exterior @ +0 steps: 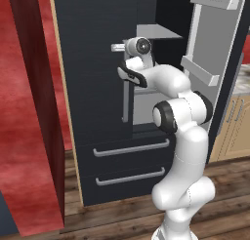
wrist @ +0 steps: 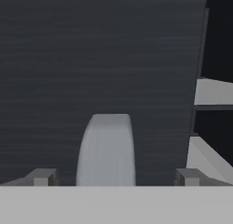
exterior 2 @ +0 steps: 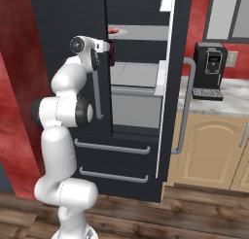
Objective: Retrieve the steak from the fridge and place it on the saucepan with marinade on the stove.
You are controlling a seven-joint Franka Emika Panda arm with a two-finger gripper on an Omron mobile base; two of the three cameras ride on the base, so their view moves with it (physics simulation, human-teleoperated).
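While the fridge [exterior: 97, 63] shows its right door swung wide in the left base view, the gripper [exterior: 116, 48] sits up by the left door's grey handle [exterior: 126, 100].

From the right base view, the steak [exterior 2: 114, 30] lies on an upper shelf [exterior 2: 138, 32] (a coffee machine [exterior 2: 209, 70] stands on the marble counter [exterior 2: 228, 99] beside).

Through the hand view the fingertips [wrist: 43, 176] stand fully apart, holding nothing, bracketing the handle; I'd centre on it before closing, above the wooden floor [exterior: 122, 210].

The steak [exterior 2: 113, 30] on the fridge [exterior 2: 141, 87] shelf is half hidden behind the door edge.
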